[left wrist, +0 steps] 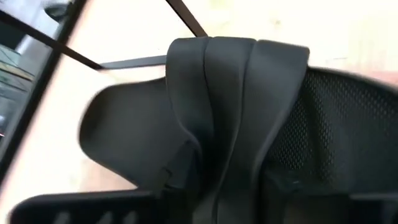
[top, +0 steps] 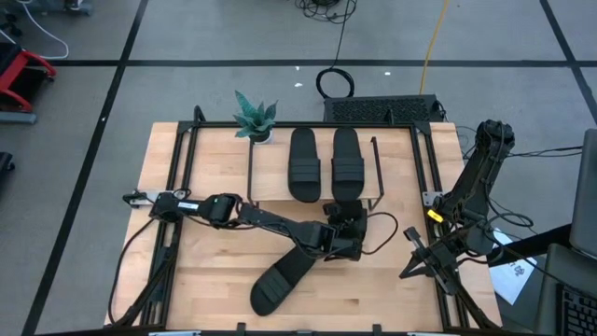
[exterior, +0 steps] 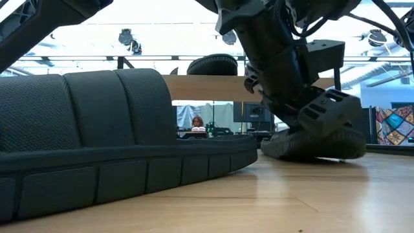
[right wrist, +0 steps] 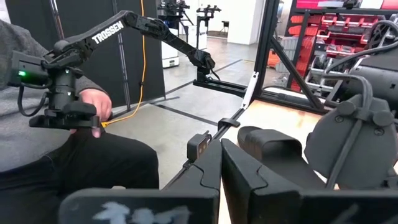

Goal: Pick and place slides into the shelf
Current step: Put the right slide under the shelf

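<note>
Two black slides (top: 304,165) (top: 347,163) lie side by side on the shelf's light wood top board (top: 270,173); the low view shows that board (exterior: 194,87) with one slide (exterior: 212,65) on it. A third slide (top: 283,277) (exterior: 116,142) lies sole-down on the table near the front edge. My left gripper (top: 343,227) (left wrist: 224,186) is opening on the fourth slide (top: 353,207) (exterior: 323,144) just in front of the shelf. My right gripper (top: 410,259) (right wrist: 221,162) waits shut at the table's right edge. My left gripper has the fourth slide's ribbed strap (left wrist: 217,155) between its two fingers, coming from above and slanting from the table's left. The strap bunches into folds where the fingers (left wrist: 174,177) are. The slide sits at table height; whether its sole (exterior: 310,154) is lifted clear cannot be told.
A small potted plant (top: 254,119) stands at the shelf's far left corner. Black metal rails (top: 177,177) run along the table's sides. A seated person (right wrist: 62,137) holding a control handle shows beyond the front edge, another person (exterior: 197,123) far behind the table.
</note>
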`<state>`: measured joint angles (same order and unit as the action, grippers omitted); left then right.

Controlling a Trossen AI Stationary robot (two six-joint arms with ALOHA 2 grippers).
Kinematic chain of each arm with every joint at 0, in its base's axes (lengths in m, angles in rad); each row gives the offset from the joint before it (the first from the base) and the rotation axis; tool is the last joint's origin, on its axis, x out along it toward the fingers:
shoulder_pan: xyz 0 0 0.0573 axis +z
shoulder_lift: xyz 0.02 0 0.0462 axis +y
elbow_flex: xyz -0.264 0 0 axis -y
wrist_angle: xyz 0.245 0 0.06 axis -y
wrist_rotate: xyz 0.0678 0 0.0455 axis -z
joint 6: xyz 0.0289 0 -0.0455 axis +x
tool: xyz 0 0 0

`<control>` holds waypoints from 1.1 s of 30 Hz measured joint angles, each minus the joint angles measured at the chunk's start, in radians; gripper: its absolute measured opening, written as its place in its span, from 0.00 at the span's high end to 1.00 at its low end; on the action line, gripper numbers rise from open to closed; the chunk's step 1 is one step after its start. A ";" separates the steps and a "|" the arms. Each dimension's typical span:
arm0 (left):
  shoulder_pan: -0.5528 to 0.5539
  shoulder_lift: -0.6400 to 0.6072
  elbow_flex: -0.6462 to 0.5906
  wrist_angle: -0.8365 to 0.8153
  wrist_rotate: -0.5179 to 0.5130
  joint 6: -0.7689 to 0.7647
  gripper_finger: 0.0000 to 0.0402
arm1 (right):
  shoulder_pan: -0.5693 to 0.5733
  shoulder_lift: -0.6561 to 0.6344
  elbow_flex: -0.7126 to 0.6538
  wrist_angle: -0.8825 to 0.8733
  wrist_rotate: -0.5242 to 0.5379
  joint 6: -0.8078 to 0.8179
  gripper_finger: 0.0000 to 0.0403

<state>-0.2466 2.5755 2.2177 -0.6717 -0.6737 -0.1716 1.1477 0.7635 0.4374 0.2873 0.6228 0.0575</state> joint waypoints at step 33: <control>-0.027 -0.089 -0.006 -0.079 0.163 -0.130 0.28 | 0.000 0.003 0.000 0.000 -0.026 0.010 1.00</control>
<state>-0.2735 2.4864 2.2120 -0.7507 -0.5107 -0.3011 1.1473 0.7670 0.4377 0.2874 0.5968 0.0673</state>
